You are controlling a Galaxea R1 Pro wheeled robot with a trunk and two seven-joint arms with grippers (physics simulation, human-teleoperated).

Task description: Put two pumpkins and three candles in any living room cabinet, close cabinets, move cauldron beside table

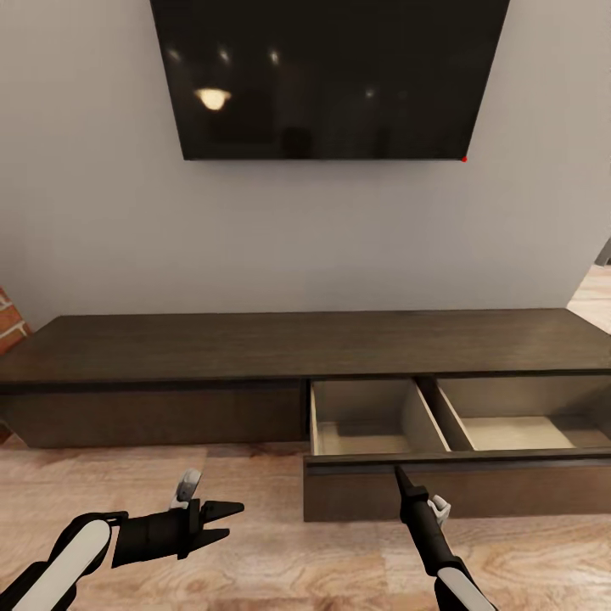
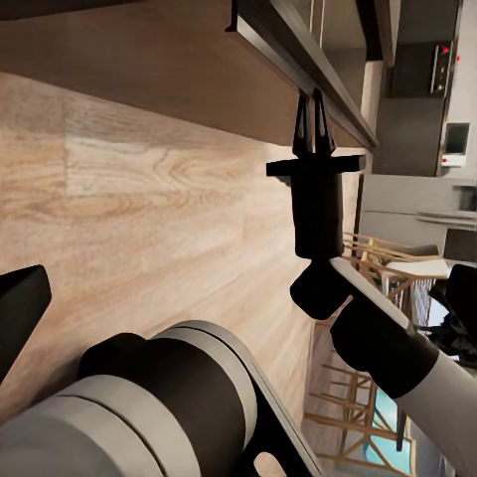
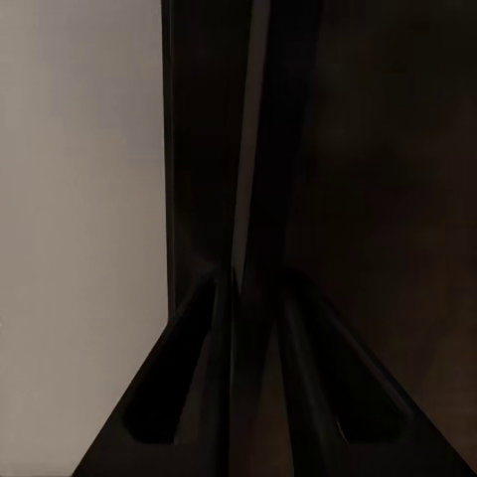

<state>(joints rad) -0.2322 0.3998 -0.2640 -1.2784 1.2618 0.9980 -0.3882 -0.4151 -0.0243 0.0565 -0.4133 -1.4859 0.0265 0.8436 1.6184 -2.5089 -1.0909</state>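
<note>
The cabinet is a long, low dark-brown unit set against the grey wall, its long axis running across the head view from left to right, parallel to the wall. Its plain fronts face the robot. Above it hangs a black television, tilted in perspective, with ceiling lights mirrored in the glass.

On the cabinet's right half a wide drawer stands pulled out toward the robot. Its dark front panel lies parallel to the cabinet's length, and behind it two pale beige compartments are exposed, split by a divider that runs front to back. Both compartments look bare inside. The left half of the cabinet shows a closed front, flush under the top slab.

The right gripper points forward, its tip at the top edge of the drawer front; its fingers are slightly apart, with a narrow gap between them. In the right wrist view the two dark fingers converge on a dark vertical edge, with a pale surface to one side. In the left wrist view that same right gripper stands beside the drawer's rim.

The left gripper hovers over the wooden floor in front of the closed left part of the cabinet, well apart from the drawer. Its fingers point toward the robot's right and are spread, empty.

A bit of red brick shows at the far left edge.
</note>
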